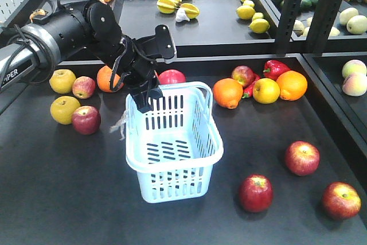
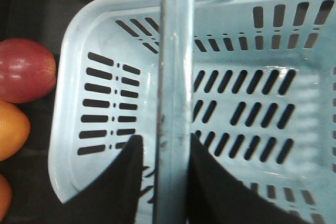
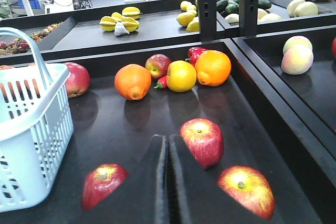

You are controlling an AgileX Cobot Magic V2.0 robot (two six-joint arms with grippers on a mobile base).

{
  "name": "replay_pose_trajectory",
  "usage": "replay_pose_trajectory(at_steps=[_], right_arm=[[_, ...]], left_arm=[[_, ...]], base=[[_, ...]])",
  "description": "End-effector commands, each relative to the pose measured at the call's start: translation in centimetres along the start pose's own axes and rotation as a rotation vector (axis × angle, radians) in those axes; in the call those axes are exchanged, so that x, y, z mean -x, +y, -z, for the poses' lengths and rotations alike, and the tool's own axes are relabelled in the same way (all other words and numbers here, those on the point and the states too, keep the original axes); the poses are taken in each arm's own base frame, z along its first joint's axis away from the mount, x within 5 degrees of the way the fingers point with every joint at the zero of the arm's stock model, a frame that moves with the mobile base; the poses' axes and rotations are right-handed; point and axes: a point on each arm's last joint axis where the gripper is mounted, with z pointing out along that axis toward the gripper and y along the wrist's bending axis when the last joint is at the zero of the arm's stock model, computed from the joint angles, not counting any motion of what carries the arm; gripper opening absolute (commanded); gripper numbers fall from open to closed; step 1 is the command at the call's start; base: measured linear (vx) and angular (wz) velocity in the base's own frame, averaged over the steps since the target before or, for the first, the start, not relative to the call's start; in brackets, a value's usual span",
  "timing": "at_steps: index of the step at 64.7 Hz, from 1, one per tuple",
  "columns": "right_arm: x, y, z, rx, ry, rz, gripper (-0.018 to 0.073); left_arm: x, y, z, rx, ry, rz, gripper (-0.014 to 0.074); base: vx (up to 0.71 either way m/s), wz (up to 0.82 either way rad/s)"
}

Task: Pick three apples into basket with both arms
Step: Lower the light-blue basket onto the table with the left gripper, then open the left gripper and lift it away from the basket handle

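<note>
1. Basket point(image 1: 172, 183), pale blue slotted plastic with a rounded rim, stands in the middle of the matte black table point(image 1: 63, 199).
2. Left gripper point(image 2: 166, 139) straddles the thin smooth handle point(image 2: 176, 51); only the left wrist view shows both fingers on either side of it.
3. Right gripper point(image 3: 168, 139), seen only in the right wrist view, has its jaws pressed together.
4. 3 glossy round red apples point(image 1: 302, 158) lie right of the basket, apart from it.

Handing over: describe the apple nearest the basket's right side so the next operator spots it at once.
Find the pale blue-white slotted plastic basket in the middle of the black table. Three red apples lie to its front right; take the dark red apple closest to the basket. It is the darkest, deep glossy red, while its two neighbours show more yellow streaking.
</note>
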Motion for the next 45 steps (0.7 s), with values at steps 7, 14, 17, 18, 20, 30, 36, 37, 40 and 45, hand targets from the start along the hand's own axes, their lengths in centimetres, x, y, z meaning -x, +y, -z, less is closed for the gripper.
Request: replay_pose_trajectory(at_steps=[7, 14, 17, 18, 20, 30, 36, 37, 40, 45], right_arm=[[0.5, 0.0, 0.0, 0.0, -0.071, 0.001, -0.0009], [0.5, 0.0, 0.0, 0.0, -0.071, 0.001, -0.0009], [0.5, 0.0, 0.0, 0.0, -0.071, 0.001, -0.0009], [0.5, 0.0, 0.0, 0.0, -0.071, 0.001, -0.0009], [0.5, 0.0, 0.0, 0.0, -0.071, 0.001, -0.0009], [0.5, 0.0, 0.0, 0.0, -0.071, 0.001, -0.0009], [0.5, 0.0, 0.0, 0.0, -0.071, 0.001, -0.0009], [0.5, 0.0, 0.0, 0.0, -0.071, 0.001, -0.0009], [0.5, 0.0, 0.0, 0.0, -0.071, 0.001, -0.0009], [0.5, 0.0, 0.0, 0.0, -0.071, 0.001, -0.0009]], left_arm=[[1.7, 0.5, 4.1, 0.096, -0.104, 0.034, 0.0395], [1.6, 0.4, 4.1, 0.082, -0.099, 0.066, 0.0454], [1.5, 0.3, 4.1, 0.069, -0.091, 0.087, 0.0463], [1.5, 0.2, 4.1, 0.061, -0.087, 0.089, 0.0463], [1.5, 0.1, 4.1, 0.05, -0.08, 0.095, 0.0463], [1.6, -0.3, 5.4, 0.042, -0.081, 0.122, 0.0463], [2.0, -0.4, 6.8, 0.072, -0.107, 0.123, 0.0463], [2.1, -0.4, 7.1, 0.077, -0.111, 0.125, 0.0463], [2.3, -0.5, 7.8, 0.089, -0.122, 0.13, 0.0463], [2.6, -0.8, 9.4, 0.105, -0.142, 0.153, 0.0461]], base=[[0.0, 0.0], [0.0, 0.0], [0.0, 0.0], [0.0, 0.0], [0.0, 0.0], [0.0, 0.0], [0.0, 0.0], [0.0, 0.0], [0.0, 0.0], [0.0, 0.0]])
